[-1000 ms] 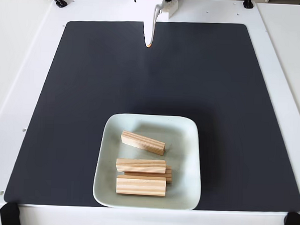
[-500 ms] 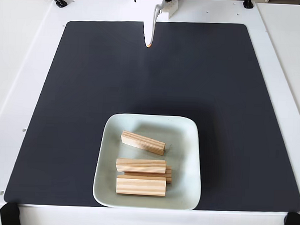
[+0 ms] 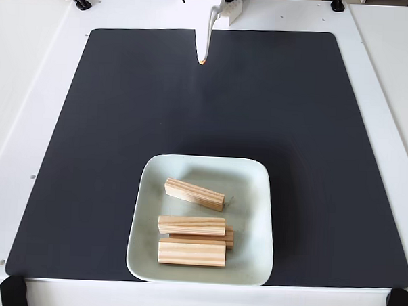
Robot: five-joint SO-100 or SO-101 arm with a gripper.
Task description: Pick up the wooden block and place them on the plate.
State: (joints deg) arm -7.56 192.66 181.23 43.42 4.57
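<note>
**Checking four blocks on the plate before calling it done**

Counting the wooden blocks, I see all of them on the plate (image 3: 257,176): one tilted bar (image 3: 194,193) alone toward the far side, then a cluster nearer the camera where an upper bar (image 3: 191,224) and a front bar (image 3: 191,252) overlap a fourth bar (image 3: 229,238) that barely peeks out between them. I judge the placing finished, so the sensible move is to keep the arm parked and clear. Pale wood, striped grain, crisp edges; the dish is glossy mint-white with rounded corners and a raised rim, resting on a matte dark mat (image 3: 124,122). My gripper (image 3: 202,60) hangs near the mat's far edge, carrying nothing; whether its jaws are parted I cannot tell.
</note>
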